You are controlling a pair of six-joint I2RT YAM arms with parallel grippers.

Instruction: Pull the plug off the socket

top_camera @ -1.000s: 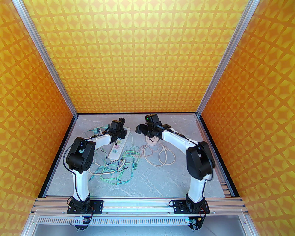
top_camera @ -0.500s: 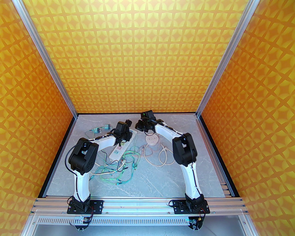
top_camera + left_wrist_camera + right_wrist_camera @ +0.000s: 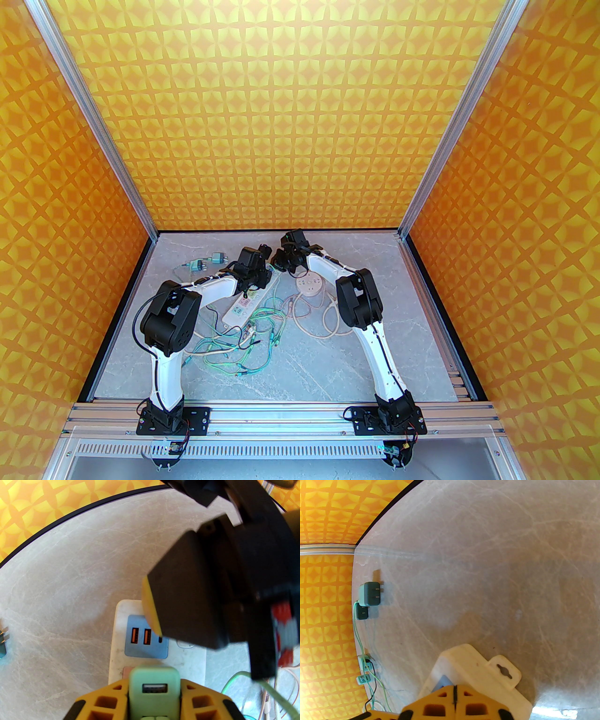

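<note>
Left end effector (image 3: 153, 699) clamped on the mint-green plug (image 3: 153, 679) seated in the white power strip (image 3: 187, 665) on the worktop (image 3: 58, 597), while the right end effector (image 3: 454, 705), fingers together, appears to pin the strip's far end along its long axis; the left wrist view reveals the grip, which the arm masks from above.

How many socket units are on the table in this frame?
2. The long white power strip lies diagonally, left of centre. The round socket hub sits just to its right. Something smaller may be hidden from view.
</note>
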